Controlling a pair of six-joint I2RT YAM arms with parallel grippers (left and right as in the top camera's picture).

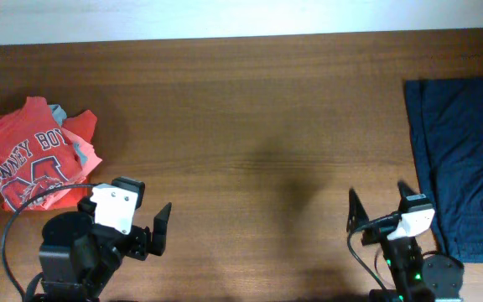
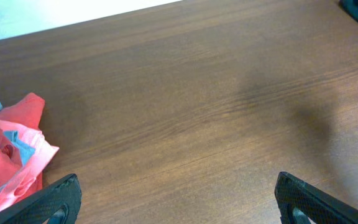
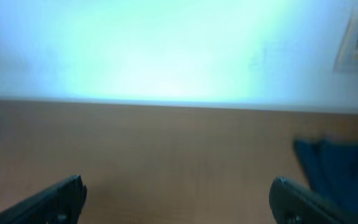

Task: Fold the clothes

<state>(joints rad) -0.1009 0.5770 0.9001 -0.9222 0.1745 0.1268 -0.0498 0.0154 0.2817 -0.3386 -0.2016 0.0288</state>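
Two piles of clothes sit at opposite ends of the tabletop [image 1: 250, 126], with its whole middle bare between them, likely kept as working room for spreading and folding. At the tabletop's left end lies the orange-red T-shirt [image 1: 36, 164], lettering up and bunched into a loose heap. A grey garment [image 1: 80, 152] and a salmon one [image 1: 80, 127] poke out from under its right side, so these pieces look stacked rather than neatly squared. At the tabletop's right end the navy garment [image 1: 464, 159] lies flat in a long strip that runs off the edge of the overhead view. Whether that one is already folded or only laid out, I cannot tell. Both arms are at the tabletop's near edge, each on the side of its own pile. The left claw [image 2: 179, 202] is released, its fingers spread wide over bare wood with nothing between them, and the heap's corner shows just off to its left. The right claw [image 3: 179, 199] is likewise released and empty, the navy cloth off to its right. Neither touches any fabric, so I judge folding has not started on either pile
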